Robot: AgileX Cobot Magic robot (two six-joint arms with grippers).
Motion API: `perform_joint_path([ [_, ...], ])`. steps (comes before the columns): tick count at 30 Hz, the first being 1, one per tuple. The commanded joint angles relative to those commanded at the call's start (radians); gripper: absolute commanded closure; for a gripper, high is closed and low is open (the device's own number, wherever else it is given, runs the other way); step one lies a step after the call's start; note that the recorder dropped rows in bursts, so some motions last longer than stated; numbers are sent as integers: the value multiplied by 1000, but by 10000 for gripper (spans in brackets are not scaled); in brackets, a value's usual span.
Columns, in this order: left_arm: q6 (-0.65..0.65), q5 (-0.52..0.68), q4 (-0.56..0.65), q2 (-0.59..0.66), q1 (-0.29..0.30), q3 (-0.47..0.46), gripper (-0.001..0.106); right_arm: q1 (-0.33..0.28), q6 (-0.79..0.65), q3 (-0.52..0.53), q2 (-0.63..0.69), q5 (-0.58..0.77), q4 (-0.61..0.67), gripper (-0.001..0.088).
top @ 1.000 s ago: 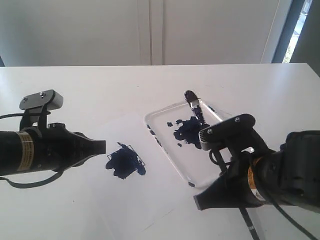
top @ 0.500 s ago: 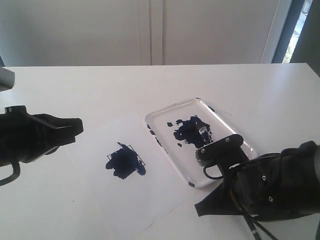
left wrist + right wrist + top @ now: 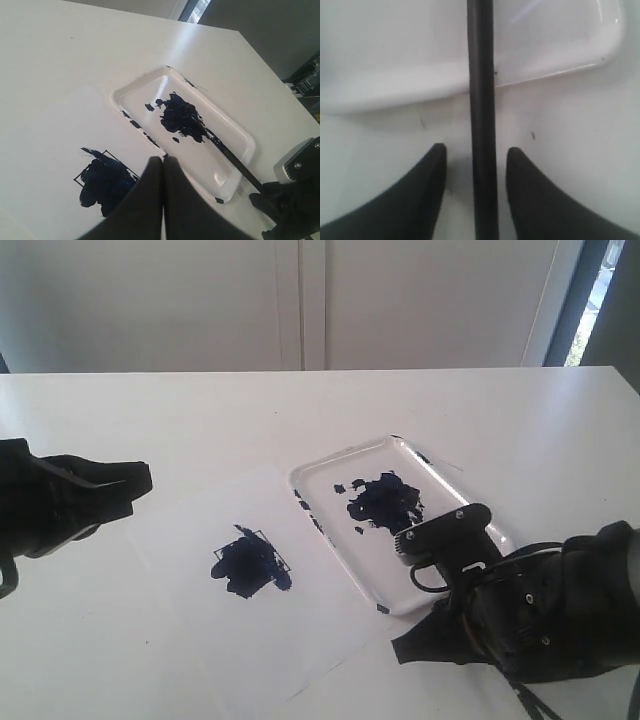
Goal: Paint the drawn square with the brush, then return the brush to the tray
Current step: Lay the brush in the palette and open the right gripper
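Observation:
The drawn square [image 3: 250, 562] [image 3: 102, 177] on the white paper is blotched with dark blue paint. The tray [image 3: 340, 454] [image 3: 145, 76] [image 3: 395, 90] lies right of it, holding a dark paint blob. In the left wrist view the brush [image 3: 227, 154] [image 3: 481, 75] lies with its bristles in the blob and its handle over the tray's near rim. My right gripper [image 3: 400, 648] [image 3: 475, 150] is open just outside that rim, a finger on each side of the handle with gaps showing. My left gripper [image 3: 140, 478] [image 3: 163, 159] is shut on nothing, left of the paper.
The paper sheet [image 3: 200, 510] [image 3: 50, 130] lies flat on the white table [image 3: 180, 410]. The right arm's bulk [image 3: 540, 620] covers the table's near right part and most of the brush in the exterior view. A wall stands behind the table.
The right gripper brought the brush down from a raised tilt into the tray and sank low by the rim. The left arm drew back to the left, away from the paper.

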Motion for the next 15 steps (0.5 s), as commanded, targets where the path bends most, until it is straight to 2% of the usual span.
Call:
perform_joint_path([
  [2, -9, 15, 7, 0, 0, 0, 1053, 0, -5, 0, -19, -17, -5, 237],
  [9, -9, 16, 33, 0, 0, 0, 1053, 0, -10, 0, -186, -62, -5, 235],
  [11, -9, 22, 33, -1, 0, 0, 1053, 0, -22, 0, -258, -101, -5, 266],
  [15, -9, 56, 33, -20, 0, 2, 1053, 0, -59, 0, -443, -132, -5, 443],
])
